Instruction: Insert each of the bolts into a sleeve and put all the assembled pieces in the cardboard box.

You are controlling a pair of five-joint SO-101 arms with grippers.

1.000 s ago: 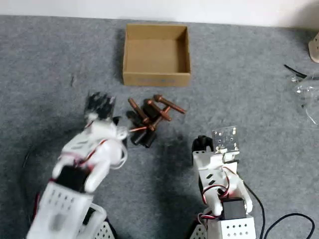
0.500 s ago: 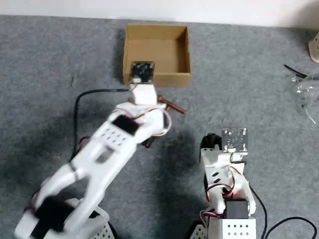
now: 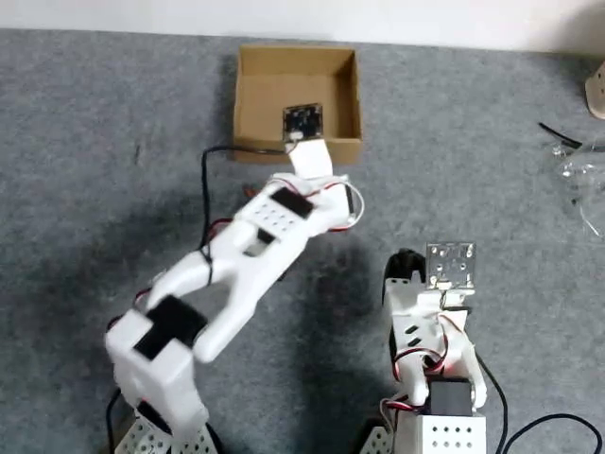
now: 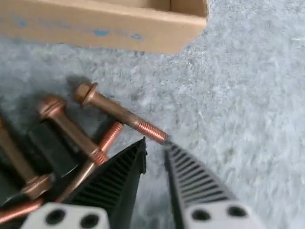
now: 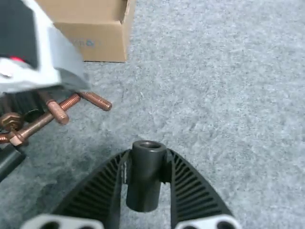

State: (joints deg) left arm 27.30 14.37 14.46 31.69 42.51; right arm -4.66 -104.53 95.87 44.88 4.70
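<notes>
Left arm [image 3: 255,236] across bolt pile [image 4: 71,128]

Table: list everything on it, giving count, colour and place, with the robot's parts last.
cardboard box: one, brown, far side of the table, top open.
bolts: at least four, copper, piled in front of the box.
held sleeve: one, black, upright in the right arm's jaws.
loose sleeve: at least one, black, among the bolts.
carpet: one, grey, covering the table.
clear plastic item: one, at the high view's right edge.
left arm: one, white, stretched over the pile, jaws slightly apart at a bolt's threaded tip.
right arm: one, white, near side, jaws shut on the sleeve.
</notes>
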